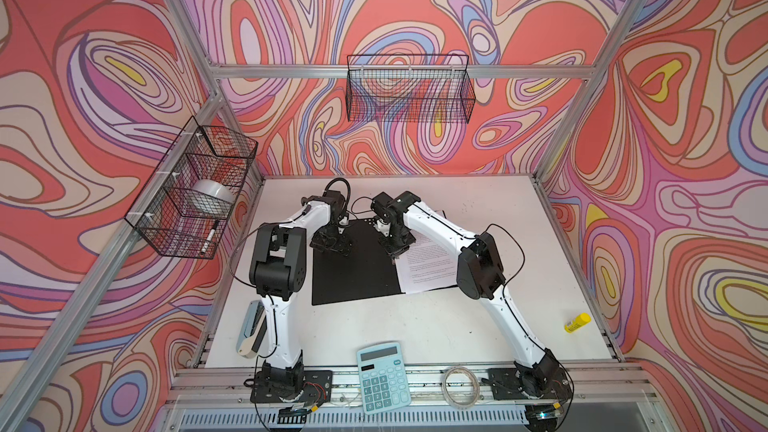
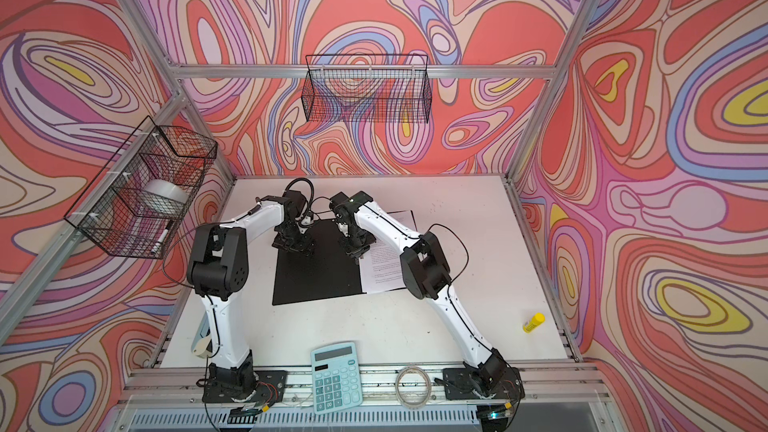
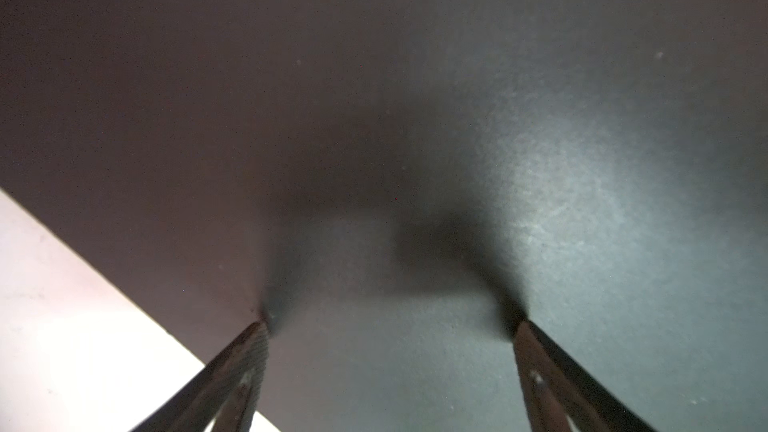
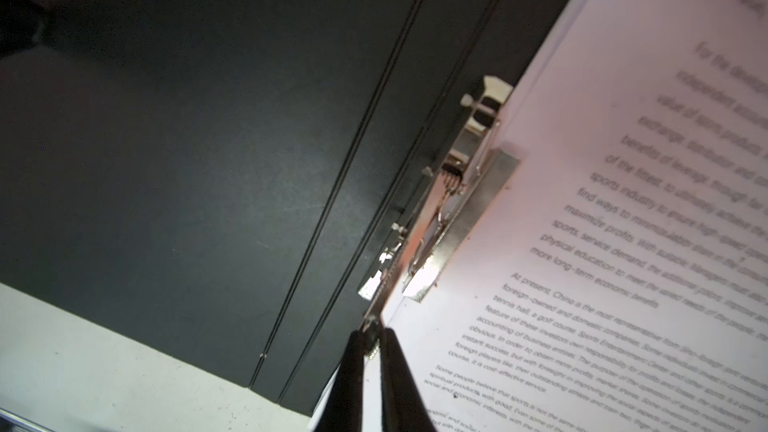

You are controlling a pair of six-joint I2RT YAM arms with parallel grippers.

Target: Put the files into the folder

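The right jaws pinch one end of the clip (image 4: 465, 222) running near-to-far just left of the papers (image 4: 602, 243); the left jaws, spread, touch the folder (image 3: 374, 97).

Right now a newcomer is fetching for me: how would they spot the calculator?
Find the white tabletop, then the aluminium rail along its near edge, between the two arm bases. The flat teal plastic calculator lies across it, beside a clear coiled ring; it alone is teal and keyed.

The flat black folder (image 4: 208, 160) looks matt and finely grained; its silvery metal spine clip (image 4: 469, 218) gleams. The white printed paper sheets (image 4: 623, 326) are smooth and matt, the white table (image 4: 83, 347) dull, speckled.
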